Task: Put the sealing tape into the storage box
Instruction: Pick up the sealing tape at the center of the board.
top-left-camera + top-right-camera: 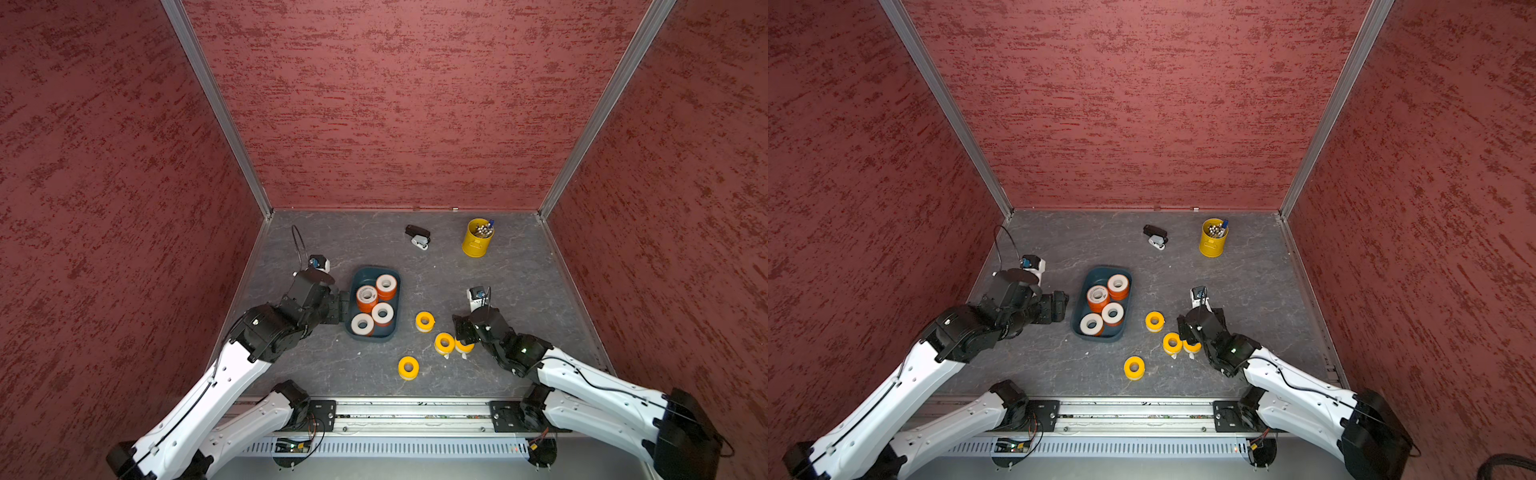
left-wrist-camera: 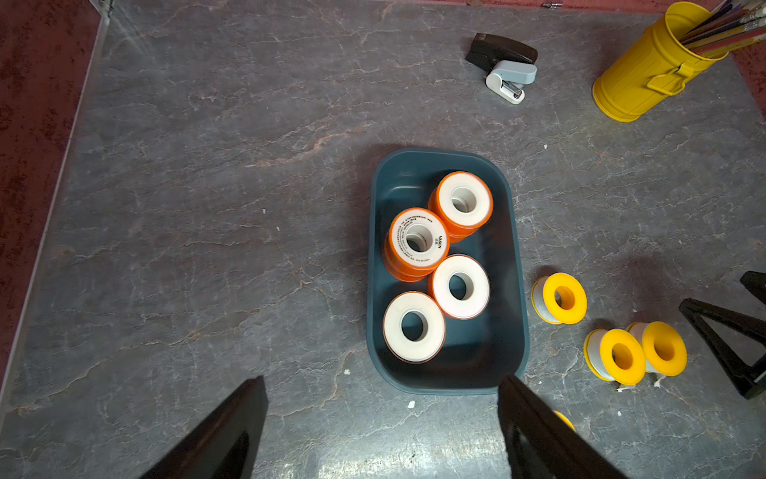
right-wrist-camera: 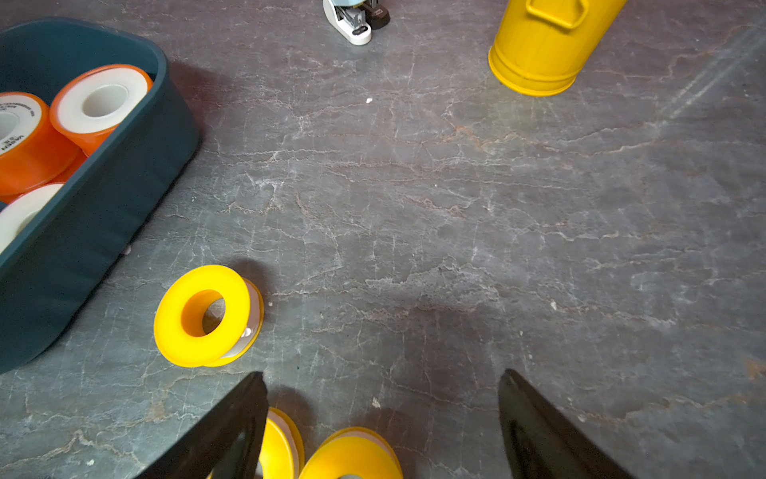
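At the counter's (image 1: 332, 374) near edge lies one small yellow-flanged tape roll (image 1: 408, 367), alone. Next, right gripper (image 3: 381, 373), jaws apart and empty, hangs over two side-by-side yellow rolls (image 1: 444, 343); best to straddle only one before closing. Fourth yellow roll (image 1: 424, 321) sits just beside the shallow dark teal plastic storage box (image 1: 368, 275), which holds stacked and single orange-sided, white-faced rolls (image 1: 386, 286). Left gripper (image 2: 381, 379), jaws apart, empty, at the box's side.

Teal storage box (image 2: 481, 356), yellow tape rolls (image 2: 561, 278)

"VASEN" on orange tape roll (image 2: 437, 249) face; rest of print illegible.
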`<state>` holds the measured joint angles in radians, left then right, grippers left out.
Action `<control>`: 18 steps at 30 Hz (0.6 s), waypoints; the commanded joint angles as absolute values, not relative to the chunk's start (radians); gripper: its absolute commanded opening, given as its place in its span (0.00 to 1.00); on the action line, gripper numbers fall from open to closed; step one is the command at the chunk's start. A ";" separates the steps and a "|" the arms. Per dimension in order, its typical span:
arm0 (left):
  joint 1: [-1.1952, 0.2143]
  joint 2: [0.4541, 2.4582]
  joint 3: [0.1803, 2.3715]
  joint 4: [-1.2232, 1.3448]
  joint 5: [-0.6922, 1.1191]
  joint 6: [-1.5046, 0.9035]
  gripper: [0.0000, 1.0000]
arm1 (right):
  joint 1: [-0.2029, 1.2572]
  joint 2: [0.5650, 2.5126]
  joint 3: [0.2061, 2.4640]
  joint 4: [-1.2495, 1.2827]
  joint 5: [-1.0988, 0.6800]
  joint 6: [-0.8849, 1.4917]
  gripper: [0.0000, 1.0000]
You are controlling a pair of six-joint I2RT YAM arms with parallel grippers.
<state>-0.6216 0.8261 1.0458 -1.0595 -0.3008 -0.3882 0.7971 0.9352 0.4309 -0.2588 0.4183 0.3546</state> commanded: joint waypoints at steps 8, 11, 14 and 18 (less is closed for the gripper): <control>-0.617 0.779 0.994 -1.054 -0.312 -0.379 0.91 | 0.802 0.971 0.488 -0.267 0.388 0.343 0.89; -0.615 0.781 0.991 -1.047 -0.301 -0.377 0.91 | 0.802 0.979 0.501 -0.287 0.382 0.354 0.89; -0.608 0.773 0.988 -1.043 -0.293 -0.375 0.91 | 0.802 1.014 0.536 -0.338 0.408 0.399 0.89; -0.591 0.772 0.986 -1.042 -0.284 -0.373 0.91 | 0.801 1.094 0.576 -0.369 0.370 0.481 0.89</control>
